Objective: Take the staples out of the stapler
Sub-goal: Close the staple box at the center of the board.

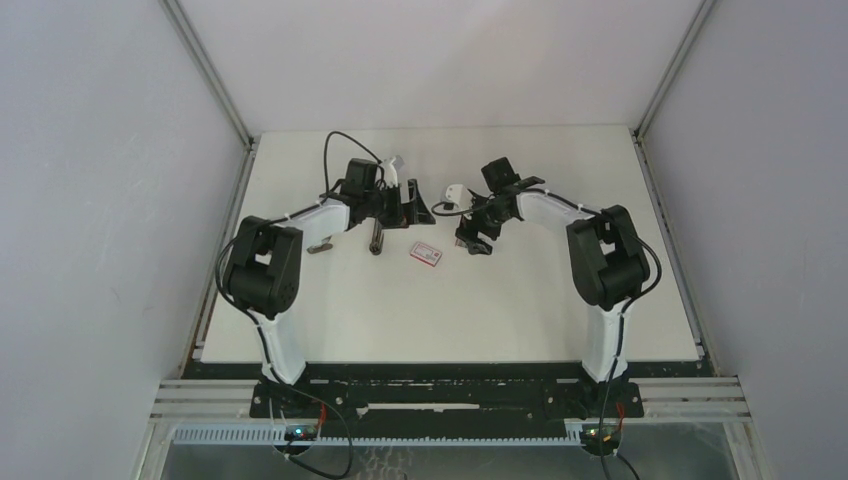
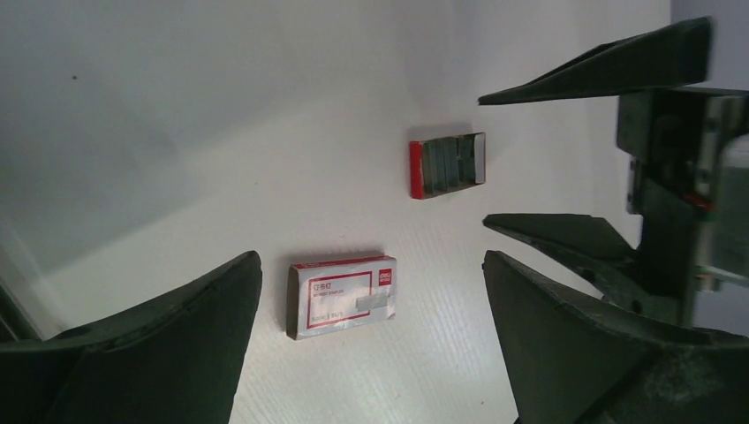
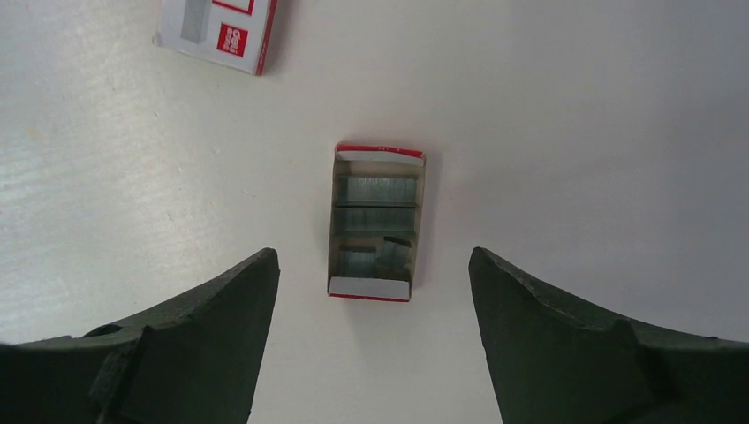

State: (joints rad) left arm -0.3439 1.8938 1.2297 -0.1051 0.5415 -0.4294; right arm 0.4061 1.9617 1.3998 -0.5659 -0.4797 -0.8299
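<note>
Left tool spread wide above closed red-white box. Right tool spread too, fingers either side of open box holding grey strips, not touching it. Stapler lies on counter, left of centre, ungripped.

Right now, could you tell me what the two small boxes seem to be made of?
Closed box: likely thin card, printed red and white, folded edges. Open box: card too, matte walls; the grey strips inside glint like metal.

Matt white table, smooth cardboard box
</note>
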